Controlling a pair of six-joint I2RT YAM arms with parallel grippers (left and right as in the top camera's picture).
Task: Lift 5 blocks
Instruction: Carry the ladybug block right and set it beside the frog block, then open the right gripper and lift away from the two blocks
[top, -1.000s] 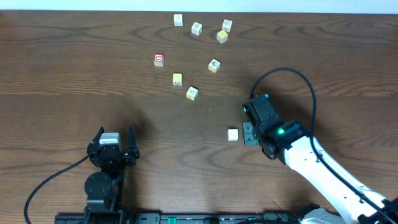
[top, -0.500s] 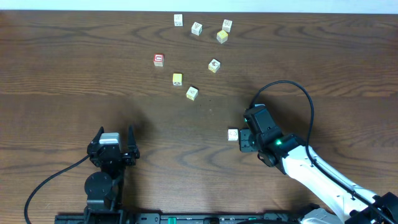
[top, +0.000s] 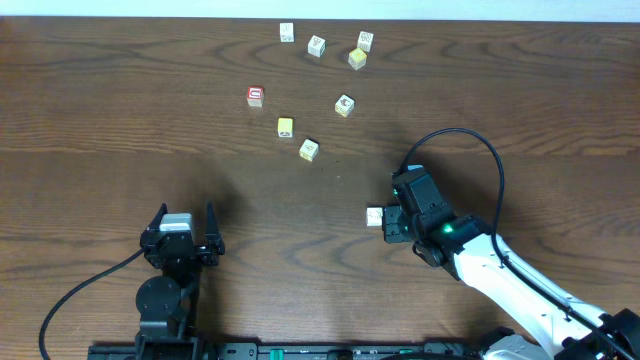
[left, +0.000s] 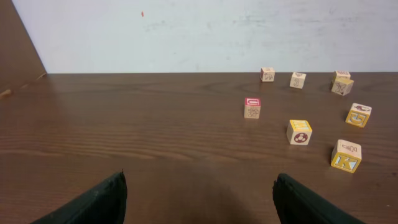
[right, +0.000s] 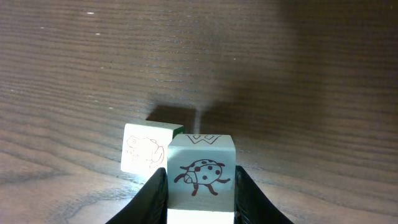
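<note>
The right gripper (right: 200, 190) is clamped on a small block printed with a ladybird and a W, the ladybird block (right: 200, 169), which sits squarely between its two dark fingers (right: 152, 198) in the right wrist view. Whether this block is clear of the table (top: 120, 120) cannot be told. From overhead the gripper hides it, right of centre and in the near half of the table. Just to the left of the gripper lies a cream block (top: 374, 215) flat on the wood. In the wrist view the same block shows behind and left of the held one, and it is not clear whether the two touch. A black cable (top: 470, 135) loops above the right arm. The left gripper (top: 185, 213) hangs at the near left, well apart from every block, its jaws spread wide with nothing between them. More blocks lie scattered toward the far side: a yellow block (top: 285, 127) and a pale block (top: 308, 149) close together near the middle, a tilted block (top: 344, 105) to their right, and a far row of four (top: 316, 45) by the far edge. The red-faced cube (top: 255, 96) stands left of the yellow block.
</note>
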